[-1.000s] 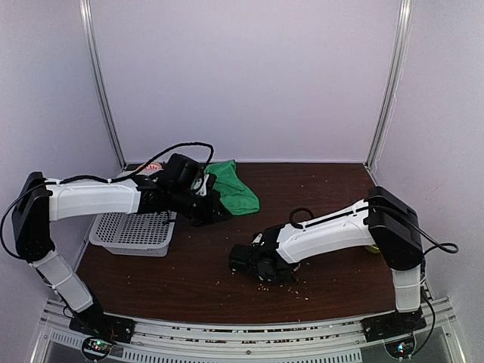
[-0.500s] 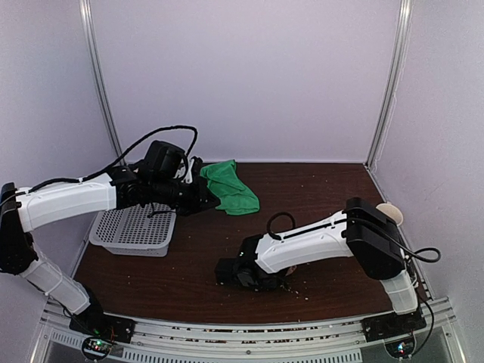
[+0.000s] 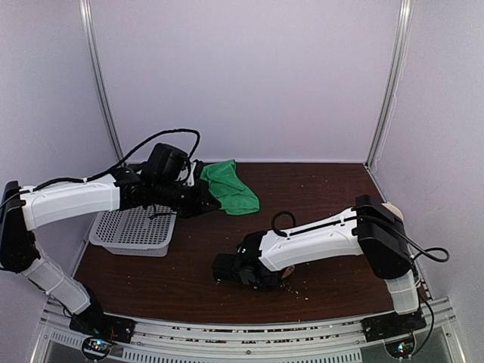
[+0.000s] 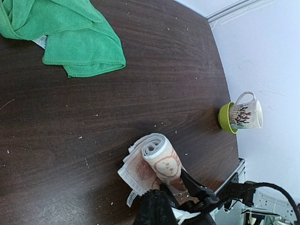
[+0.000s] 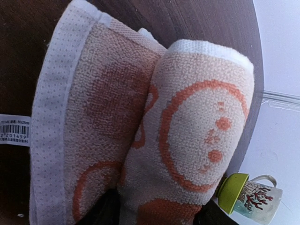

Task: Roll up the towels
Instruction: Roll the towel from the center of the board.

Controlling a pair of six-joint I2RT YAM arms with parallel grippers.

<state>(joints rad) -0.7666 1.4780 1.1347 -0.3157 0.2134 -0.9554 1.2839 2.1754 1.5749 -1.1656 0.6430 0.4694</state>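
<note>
The pinkish-beige towel (image 4: 157,161) with orange figures lies rolled on the dark table, its loose end and white label beside it. My right gripper (image 5: 152,216) straddles the roll (image 5: 197,117), one dark finger on each side, jaws open. In the top view that gripper (image 3: 224,270) is low near the table's front middle and the arm hides the roll. The green towel (image 3: 231,189) lies crumpled at the back, unrolled (image 4: 70,37). My left gripper (image 3: 209,203) hovers shut just left of it, its dark fingers (image 4: 153,208) holding nothing.
A white perforated basket (image 3: 134,231) stands at the left edge under the left arm. A printed mug stands in a green bowl near the right edge (image 5: 246,193). Crumbs speckle the tabletop.
My right gripper has slid left and toward the front along the table while its jaws opened. The left arm drew back a little toward the rear left, still shut.
</note>
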